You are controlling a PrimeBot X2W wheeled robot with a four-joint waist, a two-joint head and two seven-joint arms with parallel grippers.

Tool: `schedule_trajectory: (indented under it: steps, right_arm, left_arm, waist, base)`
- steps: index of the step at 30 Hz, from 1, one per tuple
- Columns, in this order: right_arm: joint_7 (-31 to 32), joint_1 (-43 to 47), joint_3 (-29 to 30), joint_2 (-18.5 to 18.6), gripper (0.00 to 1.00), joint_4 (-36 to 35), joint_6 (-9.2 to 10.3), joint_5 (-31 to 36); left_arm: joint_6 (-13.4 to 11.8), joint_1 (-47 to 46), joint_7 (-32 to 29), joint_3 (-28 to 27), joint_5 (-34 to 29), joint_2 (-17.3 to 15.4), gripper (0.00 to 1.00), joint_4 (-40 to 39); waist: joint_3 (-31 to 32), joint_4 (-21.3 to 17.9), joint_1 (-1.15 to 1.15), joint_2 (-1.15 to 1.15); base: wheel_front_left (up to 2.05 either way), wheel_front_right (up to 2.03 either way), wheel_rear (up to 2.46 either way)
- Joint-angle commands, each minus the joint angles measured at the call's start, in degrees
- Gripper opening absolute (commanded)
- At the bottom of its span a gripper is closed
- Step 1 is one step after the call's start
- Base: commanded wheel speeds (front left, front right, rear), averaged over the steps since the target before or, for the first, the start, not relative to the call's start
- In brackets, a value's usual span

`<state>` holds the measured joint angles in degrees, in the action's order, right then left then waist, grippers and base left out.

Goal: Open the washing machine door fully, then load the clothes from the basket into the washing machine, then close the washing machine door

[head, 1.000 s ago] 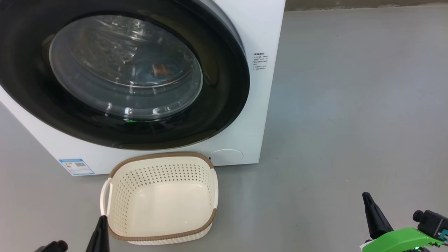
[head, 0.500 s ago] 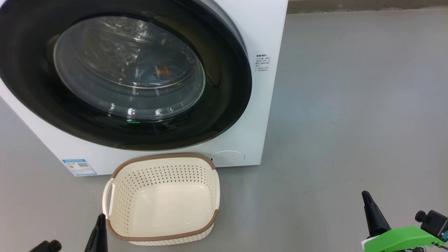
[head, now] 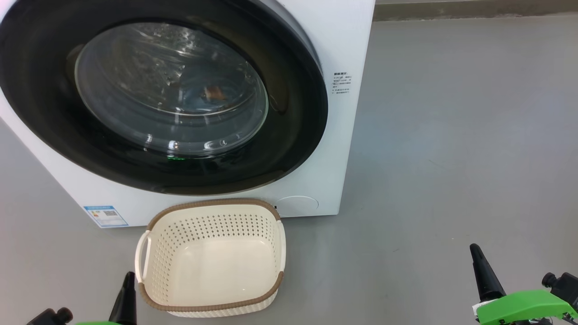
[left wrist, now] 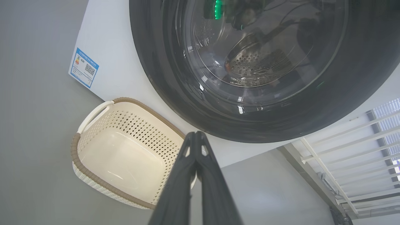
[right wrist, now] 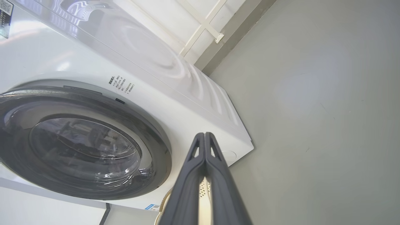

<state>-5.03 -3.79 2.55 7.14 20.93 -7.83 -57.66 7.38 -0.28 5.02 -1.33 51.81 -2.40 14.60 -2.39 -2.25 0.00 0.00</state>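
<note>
Door (head: 289, 113) is sitting flush against the front of the washer (head: 347, 40), far of both pairs of jaws and touching neither. Left jaws are pressing together, tips meeting, as the left wrist view is showing. In the head view one left finger (head: 128, 293) is pointing up just beside the near left corner of the basket (head: 212, 203). Right jaws are likewise pressing together, pinching nothing. They are hovering near and well right of the washer, over bare grey floor (head: 451, 135), with a green mount (head: 519, 307) behind them.

The basket is standing on the floor just near of the washer front, below the door rim and between the blue label (head: 105, 215) and a round white cap (head: 297, 203). Open floor is extending right of the washer to the far wall base. The washer's right front edge is running vertically just right of the door rim.

The basket interior is showing bare cream plastic. Behind the door glass a small orange-brown patch, apparently the clothes (head: 213, 94), is lying in the drum; more cannot be told through the reflections.
</note>
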Motion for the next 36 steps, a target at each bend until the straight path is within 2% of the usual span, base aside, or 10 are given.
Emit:
schedule_trajectory:
  steps: [1, 36]
  right_arm:
    - [0.5, -1.7, -0.2, 0.2, 0.00, -1.8, 0.16, -1.5]
    - [6.4, -2.1, 2.0, -2.2, 0.00, -4.6, 0.26, -19.3]
  left_arm:
    - [0.1, -2.1, -0.3, -1.4, 1.6, -0.8, 0.00, -1.0]
    - [0.1, -4.2, -6.2, -3.3, 22.6, -0.7, 0.00, -0.8]
  waist:
    - [0.1, 0.1, 0.00, 0.00]
    - [1.2, 1.2, 0.00, 0.00]
  base:
    - [0.00, 0.00, 0.00]
    - [0.00, 0.00, 0.00]
